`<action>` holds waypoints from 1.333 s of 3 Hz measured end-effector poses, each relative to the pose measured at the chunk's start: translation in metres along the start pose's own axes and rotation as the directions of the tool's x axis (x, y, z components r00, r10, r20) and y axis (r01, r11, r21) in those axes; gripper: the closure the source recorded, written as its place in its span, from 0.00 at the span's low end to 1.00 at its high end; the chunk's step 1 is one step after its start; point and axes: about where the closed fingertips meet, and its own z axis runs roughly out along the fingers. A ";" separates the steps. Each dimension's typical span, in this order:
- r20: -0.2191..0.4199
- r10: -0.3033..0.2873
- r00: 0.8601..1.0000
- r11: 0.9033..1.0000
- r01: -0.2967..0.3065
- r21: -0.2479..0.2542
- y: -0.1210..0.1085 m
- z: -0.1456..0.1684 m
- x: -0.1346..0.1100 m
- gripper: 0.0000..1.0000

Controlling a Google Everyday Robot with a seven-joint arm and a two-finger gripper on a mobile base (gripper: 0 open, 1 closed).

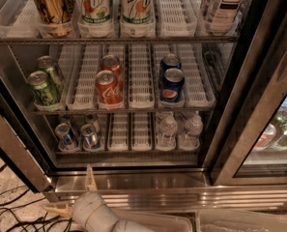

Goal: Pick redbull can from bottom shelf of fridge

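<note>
Down on the bottom shelf (133, 133) of the fridge (148, 181), the redbull can (90, 136) stands upright in a left-hand lane, with others like it just beside and behind. Water bottles (168, 130) stand further right. Below the steel sill, outside the fridge, the end effector (73, 193) is released, its tan fingers (90, 177) splayed wide and grasping nothing.

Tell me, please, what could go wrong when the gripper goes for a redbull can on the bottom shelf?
1. The redbull cans stand close together, so the open gripper, now low before the fridge, may knock a neighbour.
2. The middle shelf lies low over the bottom shelf, leaving little room to enter.
3. The cans sit near the side frame; the arm may touch it.
</note>
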 end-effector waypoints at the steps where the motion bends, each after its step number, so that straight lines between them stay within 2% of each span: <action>1: 0.014 -0.024 1.000 0.992 0.022 0.122 -0.014 0.025 0.008 0.00; 2: 0.044 -0.075 0.996 0.985 0.067 0.159 -0.020 0.024 0.001 0.00; 3: 0.044 -0.075 0.996 0.985 0.067 0.160 -0.020 0.024 0.001 0.00; 4: 0.058 -0.045 0.997 0.985 0.035 0.166 -0.026 0.032 -0.002 0.00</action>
